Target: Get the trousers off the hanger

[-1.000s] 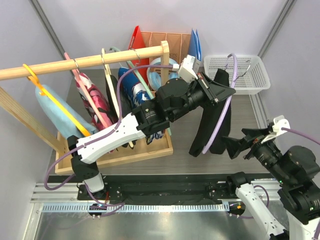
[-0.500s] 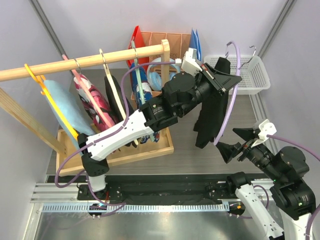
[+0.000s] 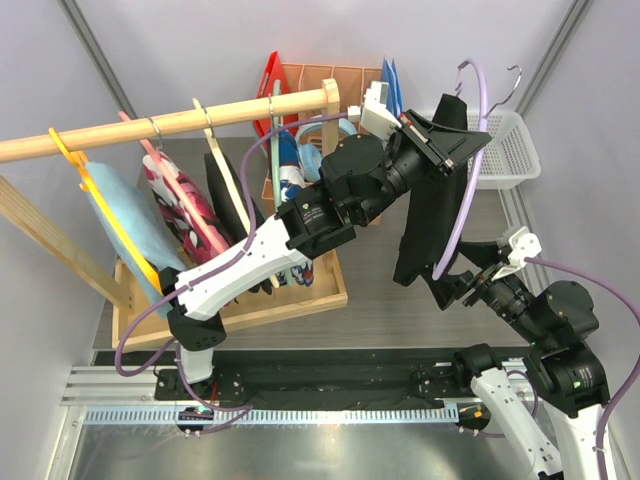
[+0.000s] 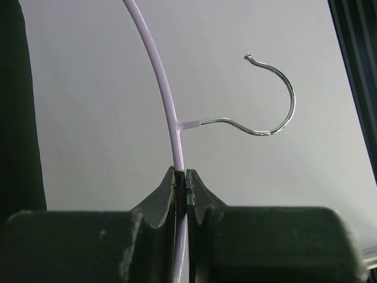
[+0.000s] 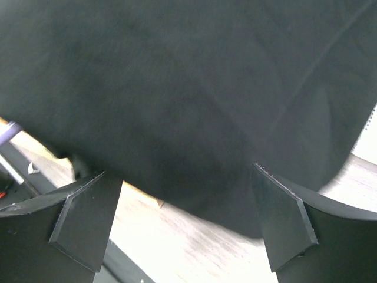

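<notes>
Seen from overhead, the left arm is reaching toward the upper right of the frame, holding up a lilac plastic-coated wire hanger (image 3: pixel 462 200). A folded pair of plain black cloth trousers (image 3: pixel 425 225) is draping over the hanger and hanging down above the grey counter (image 3: pixel 370 290).

The left wrist camera adds what the overhead view is hiding. The left gripper (image 4: pixel 181 177) is pinching tightly on the lilac wire just below the hanger's silver metal hook (image 4: pixel 292 105), which is curling free against a blank wall.

The right wrist camera is looking level at the black cloth filling most of its frame. The right gripper (image 5: pixel 184 206) is standing wide apart at the hem, clamping nothing. Whether its fingers are touching the cloth is unclear.

Only the overhead view is showing the second pair, dark blue trousers with white and red streaks (image 3: pixel 290 185), hanging from the wooden rail (image 3: pixel 170 122) at centre left.
</notes>
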`<state>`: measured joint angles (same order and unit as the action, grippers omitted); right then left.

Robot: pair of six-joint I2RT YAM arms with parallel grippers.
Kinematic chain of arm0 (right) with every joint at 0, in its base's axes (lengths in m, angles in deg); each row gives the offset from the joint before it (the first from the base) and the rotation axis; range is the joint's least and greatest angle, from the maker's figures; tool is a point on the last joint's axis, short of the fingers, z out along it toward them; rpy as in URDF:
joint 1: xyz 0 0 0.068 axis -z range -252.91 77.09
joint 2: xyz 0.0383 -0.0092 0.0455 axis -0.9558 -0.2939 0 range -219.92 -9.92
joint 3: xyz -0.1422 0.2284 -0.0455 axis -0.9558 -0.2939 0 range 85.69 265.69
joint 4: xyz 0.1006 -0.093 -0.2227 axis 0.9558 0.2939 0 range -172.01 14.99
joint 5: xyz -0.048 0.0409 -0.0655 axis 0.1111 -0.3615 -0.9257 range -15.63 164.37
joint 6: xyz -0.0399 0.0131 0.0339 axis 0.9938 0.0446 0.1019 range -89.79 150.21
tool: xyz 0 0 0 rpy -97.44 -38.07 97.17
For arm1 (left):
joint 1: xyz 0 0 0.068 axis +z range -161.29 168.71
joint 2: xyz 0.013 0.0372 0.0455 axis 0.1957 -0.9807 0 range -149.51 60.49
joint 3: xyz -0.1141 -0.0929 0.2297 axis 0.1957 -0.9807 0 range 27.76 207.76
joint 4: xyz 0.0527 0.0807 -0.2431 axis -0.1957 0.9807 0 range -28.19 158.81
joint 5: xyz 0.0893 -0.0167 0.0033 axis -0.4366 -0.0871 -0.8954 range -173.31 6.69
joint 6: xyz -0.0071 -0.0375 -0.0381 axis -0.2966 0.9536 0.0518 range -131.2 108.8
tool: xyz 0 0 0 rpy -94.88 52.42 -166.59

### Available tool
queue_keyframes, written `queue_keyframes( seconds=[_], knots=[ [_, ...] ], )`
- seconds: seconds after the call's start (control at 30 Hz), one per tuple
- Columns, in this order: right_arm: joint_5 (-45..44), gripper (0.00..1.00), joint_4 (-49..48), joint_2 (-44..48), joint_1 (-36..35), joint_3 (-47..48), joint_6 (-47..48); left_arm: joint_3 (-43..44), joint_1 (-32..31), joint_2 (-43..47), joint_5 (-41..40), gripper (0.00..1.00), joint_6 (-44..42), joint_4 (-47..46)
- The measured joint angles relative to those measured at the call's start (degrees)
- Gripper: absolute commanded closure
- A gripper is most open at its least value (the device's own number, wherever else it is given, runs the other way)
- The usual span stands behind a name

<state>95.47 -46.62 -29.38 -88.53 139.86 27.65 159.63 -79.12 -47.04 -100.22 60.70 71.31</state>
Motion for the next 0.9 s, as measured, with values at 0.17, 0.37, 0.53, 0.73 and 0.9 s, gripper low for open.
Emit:
queue_keyframes(
  seconds=[0.17, 0.37, 0.53, 0.73, 0.9],
  knots=[
    [-4.6, 0.09, -2.5, 0.0, 0.0, -0.8, -0.6, 0.0, 0.0, 0.0, 0.4, 1.00, 0.9, 0.0],
    [-14.6, 0.15, -4.7, 0.7, 0.0, -1.3, -0.6, 0.0, 0.0, 0.0, 0.5, 1.00, 1.5, 0.0],
    [-19.3, 0.16, -7.7, 3.1, 0.0, -2.5, -0.7, 0.0, 0.0, 0.0, 0.6, 1.00, 1.7, 0.0],
    [-21.3, 0.16, -11.1, 3.2, 0.0, -2.5, -0.8, 0.0, 0.0, 0.0, 0.6, 1.00, 1.8, 0.1],
    [-18.3, 0.11, -11.6, 3.3, 0.0, -2.8, -0.8, 0.0, 0.0, 0.0, 0.6, 1.00, 1.8, 0.2]
  ],
)
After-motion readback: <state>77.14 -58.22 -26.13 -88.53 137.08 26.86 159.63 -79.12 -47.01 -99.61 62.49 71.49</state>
